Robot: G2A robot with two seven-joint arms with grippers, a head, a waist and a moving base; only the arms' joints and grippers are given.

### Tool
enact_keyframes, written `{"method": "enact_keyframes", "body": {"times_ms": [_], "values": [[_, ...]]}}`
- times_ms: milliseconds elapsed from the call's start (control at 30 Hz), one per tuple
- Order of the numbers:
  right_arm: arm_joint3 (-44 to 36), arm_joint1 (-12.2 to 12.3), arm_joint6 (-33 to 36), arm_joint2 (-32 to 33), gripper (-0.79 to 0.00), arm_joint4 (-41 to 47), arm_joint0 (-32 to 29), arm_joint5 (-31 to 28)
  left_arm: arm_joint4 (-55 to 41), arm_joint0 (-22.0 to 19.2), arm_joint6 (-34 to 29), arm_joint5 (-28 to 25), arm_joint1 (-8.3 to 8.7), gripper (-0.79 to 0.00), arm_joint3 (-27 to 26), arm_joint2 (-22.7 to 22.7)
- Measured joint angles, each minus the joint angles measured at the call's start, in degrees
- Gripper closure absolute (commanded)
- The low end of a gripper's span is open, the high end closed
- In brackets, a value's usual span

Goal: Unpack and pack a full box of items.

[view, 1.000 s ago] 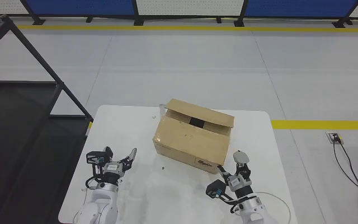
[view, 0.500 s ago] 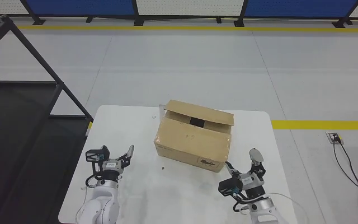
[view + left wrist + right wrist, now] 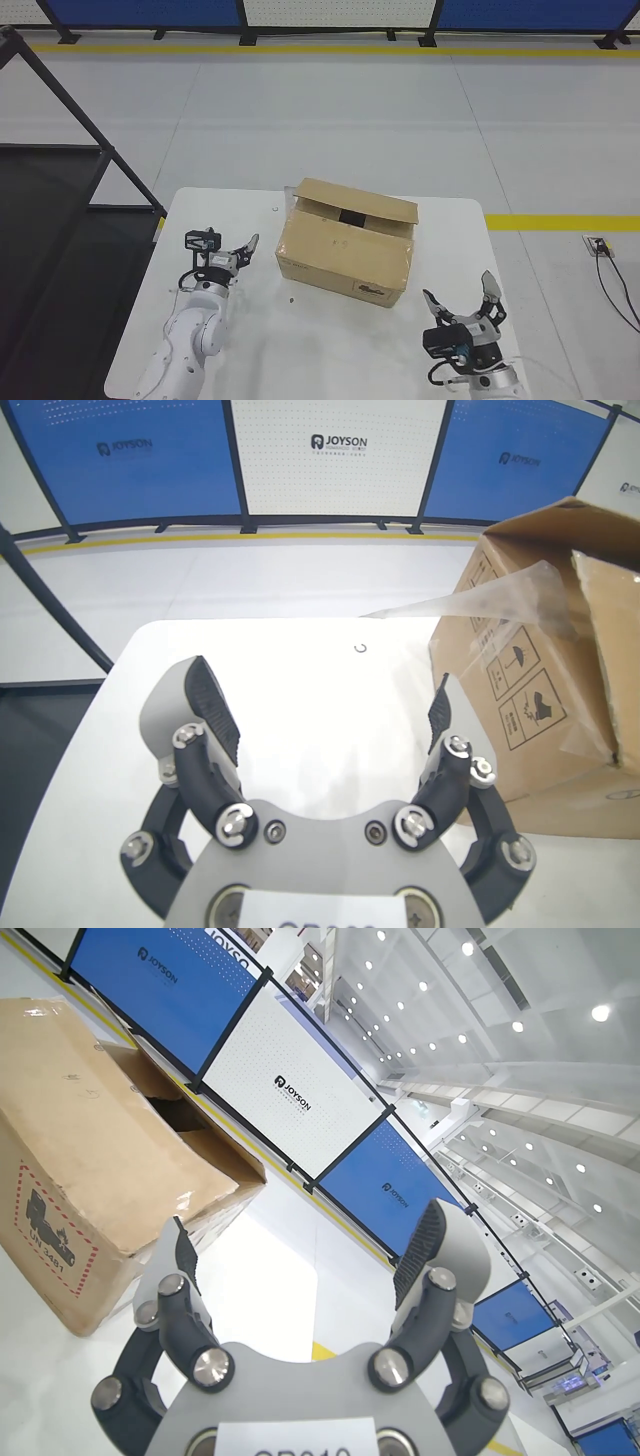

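Pulling back from the cardboard box [image 3: 345, 250], your right gripper [image 3: 460, 295] now hangs over the near right part of the white table [image 3: 300, 340], jaws spread and empty. Your left gripper [image 3: 232, 250] has drawn in just beside the box's left end, jaws likewise wide with nothing between them. The box sits mid-table, top flaps loosely folded with a dark gap [image 3: 350, 217] between them. Judge it stiff at the edges, softer in the walls, and probably heavy if full, so take a flap by its free edge. Your left wrist view shows a loose strip of clear tape [image 3: 480, 605] jutting from an upper corner. Your right wrist view shows a red-bordered hazard label [image 3: 45, 1233] on the box's side.
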Motion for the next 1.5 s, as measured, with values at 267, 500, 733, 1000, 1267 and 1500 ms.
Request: {"method": "enact_keyframes", "body": {"times_ms": [267,500,733,1000,1267,1500], "values": [[-0.72,-0.01,-0.65,1.79,-0.785,1.5,-0.75,0.02,2.02,-1.52,2.25,-1.09,-0.91,-0.785,2.97,3.75],[-0.91,-0.08,-0.65,1.77,-0.785,1.09,-0.11,-0.72,3.04,-0.57,3.66,-2.27,-1.16,-0.785,2.41,4.82],[-0.55,-0.18,-0.73,1.63,-0.785,1.0,0.64,-1.35,3.77,2.32,4.93,-3.67,-0.89,-0.785,-0.55,4.16],[-0.63,-0.23,-0.9,2.19,-0.785,1.48,1.13,-1.87,5.73,4.71,4.47,-4.54,-0.62,-0.785,-3.77,3.88],[-0.4,-0.3,-0.87,2.33,-0.785,1.72,1.75,-2.59,5.46,7.36,4.71,-4.75,0.09,-0.785,-7.76,0.34],[-2.23,-0.29,-1.35,3.02,-0.785,2.27,1.66,-3.29,6.56,8.5,2.98,-3.59,1.57,-0.785,-10.6,-7.64]]}}
